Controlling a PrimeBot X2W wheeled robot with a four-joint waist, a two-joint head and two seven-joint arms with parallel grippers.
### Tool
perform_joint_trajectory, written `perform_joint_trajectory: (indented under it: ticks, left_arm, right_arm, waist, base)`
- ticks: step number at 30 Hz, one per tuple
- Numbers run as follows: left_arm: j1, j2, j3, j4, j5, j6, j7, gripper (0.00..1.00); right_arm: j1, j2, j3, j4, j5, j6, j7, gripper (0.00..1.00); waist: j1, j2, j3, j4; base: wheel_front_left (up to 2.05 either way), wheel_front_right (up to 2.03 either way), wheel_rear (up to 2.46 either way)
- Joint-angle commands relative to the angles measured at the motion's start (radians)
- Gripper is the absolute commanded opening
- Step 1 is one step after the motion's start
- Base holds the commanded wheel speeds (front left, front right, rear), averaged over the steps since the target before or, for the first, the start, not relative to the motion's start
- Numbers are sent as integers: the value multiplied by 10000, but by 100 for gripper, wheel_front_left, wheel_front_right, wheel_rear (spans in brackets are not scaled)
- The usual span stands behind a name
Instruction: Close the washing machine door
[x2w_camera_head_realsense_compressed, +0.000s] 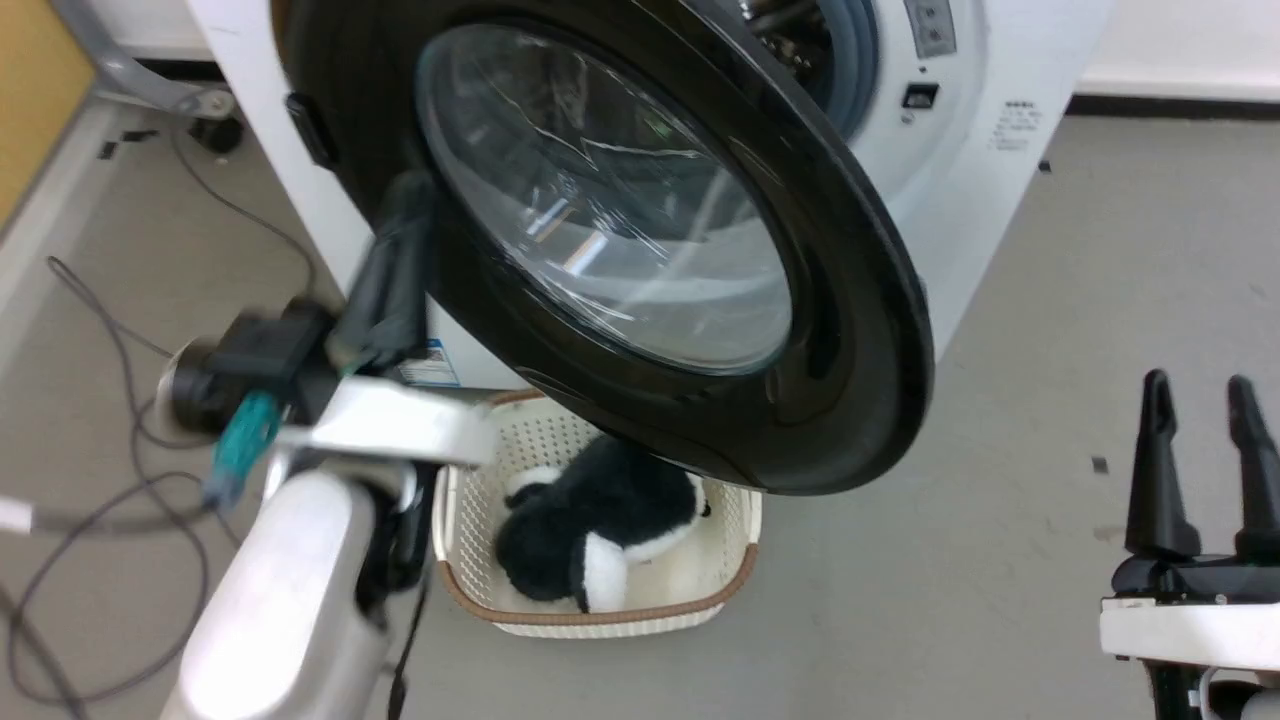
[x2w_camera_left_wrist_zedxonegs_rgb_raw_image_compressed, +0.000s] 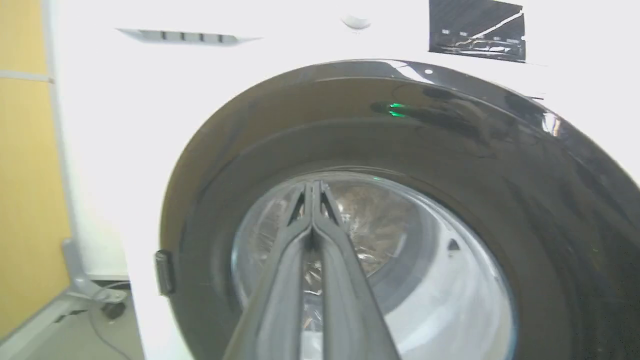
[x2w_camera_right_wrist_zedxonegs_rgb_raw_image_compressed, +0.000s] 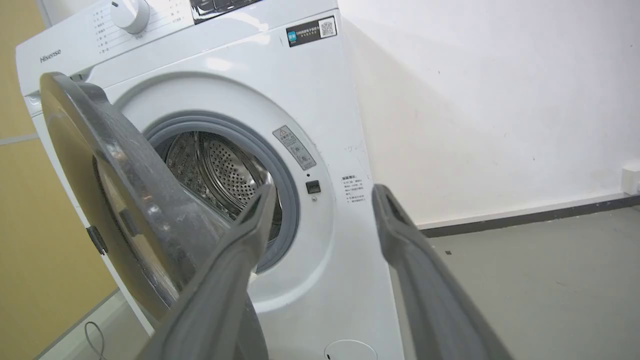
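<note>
The washing machine door (x2w_camera_head_realsense_compressed: 850, 300) stands partly open, hinged at the left, with its glossy black rim and bulging glass turned toward me. Behind it is the white washing machine (x2w_camera_head_realsense_compressed: 1000, 150). My left gripper (x2w_camera_head_realsense_compressed: 408, 192) is shut with nothing in it, and its blurred tips are in the air in front of the door. In the left wrist view the shut left gripper (x2w_camera_left_wrist_zedxonegs_rgb_raw_image_compressed: 312, 186) points at the top edge of the glass in the door (x2w_camera_left_wrist_zedxonegs_rgb_raw_image_compressed: 350, 130). My right gripper (x2w_camera_head_realsense_compressed: 1200, 385) hangs open at the lower right, away from the door. In the right wrist view the right gripper (x2w_camera_right_wrist_zedxonegs_rgb_raw_image_compressed: 322, 192) frames the machine's white front, right of the steel drum (x2w_camera_right_wrist_zedxonegs_rgb_raw_image_compressed: 220, 165) and the door (x2w_camera_right_wrist_zedxonegs_rgb_raw_image_compressed: 125, 175).
A cream basket (x2w_camera_head_realsense_compressed: 720, 590) with a black-and-white plush toy (x2w_camera_head_realsense_compressed: 600, 510) sits on the floor under the door. Cables (x2w_camera_head_realsense_compressed: 100, 330) trail over the grey floor at the left. A yellow panel (x2w_camera_head_realsense_compressed: 30, 90) stands left of the machine, and open floor lies at the right.
</note>
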Motion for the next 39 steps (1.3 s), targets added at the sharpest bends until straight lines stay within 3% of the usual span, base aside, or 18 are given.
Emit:
perform_joint_trajectory:
  ticks: [1, 4, 5, 6, 10, 19, 20, 22, 23, 31, 36, 39]
  left_arm:
    - [346, 56, 135, -142, 274, 143, -41, 0]
    - [1314, 205, 618, -658, 1325, 845, -42, 0]
    - [1666, 273, 770, -727, 1572, 1071, -42, 83]
    - [2008, 322, 932, -811, 1765, 1288, -42, 100]
    - [3322, 384, 1436, -919, 1988, 1659, -42, 100]
    - [4903, 44, 1642, -1052, 2271, 1508, -43, 100]
    - [4980, -20, 1670, -1085, 2296, 1480, -43, 100]
    - [5086, -120, 1705, -1129, 2387, 1409, -43, 100]
    - [5122, -166, 1724, -1133, 2431, 1378, -43, 100]
    - [5123, -513, 1856, -1306, 2925, 1284, -43, 100]
    - [4998, -749, 1841, -1364, 3133, 1203, -43, 100]
    - [4870, -876, 1812, -1339, 3250, 1146, -43, 100]
  right_arm:
    - [-8, -3, -18, -127, -109, 8, -32, 100]
    - [-126, -3, -35, -473, -189, 8, -32, 100]
    - [-204, -3, -26, -591, -207, 8, -32, 100]
    - [-290, -3, 1, -682, -201, 8, -32, 100]
    - [-724, -3, 357, -987, -37, 8, -32, 100]
    - [-1558, -222, 1943, -1610, 363, 8, -32, 100]
    - [-1598, -361, 2241, -1652, 417, 8, -32, 57]
    - [-1639, -650, 2896, -1659, 559, 8, -32, 3]
    - [-1650, -804, 3249, -1606, 638, 8, -32, 0]
    - [-1720, -2578, 6063, 179, 62, 8, -32, 0]
    - [-1621, -2892, 6139, 1498, 107, 8, -32, 0]
    - [-1597, -2900, 5638, 2244, 379, 8, -32, 0]
  waist:
    - [0, 0, -171, 159]
    - [0, 0, -363, 328]
    - [0, 0, -432, 365]
    - [0, 0, -506, 392]
    - [0, 0, -743, 507]
    - [0, 0, -1153, 1040]
    - [0, 0, -1186, 1097]
    - [0, 0, -1238, 1206]
    - [0, 0, -1254, 1238]
    - [0, 0, -1256, 1403]
    - [0, 0, -1036, 1412]
    - [0, 0, -849, 1387]
  base:
    - [0, 0, 0]
    - [0, 0, 0]
    - [0, 0, 0]
    - [0, 0, 0]
    - [0, 0, 0]
    - [0, 0, 0]
    - [0, 0, 0]
    - [0, 0, 0]
    - [0, 0, 0]
    - [0, 0, 0]
    - [0, 0, 0]
    - [0, 0, 0]
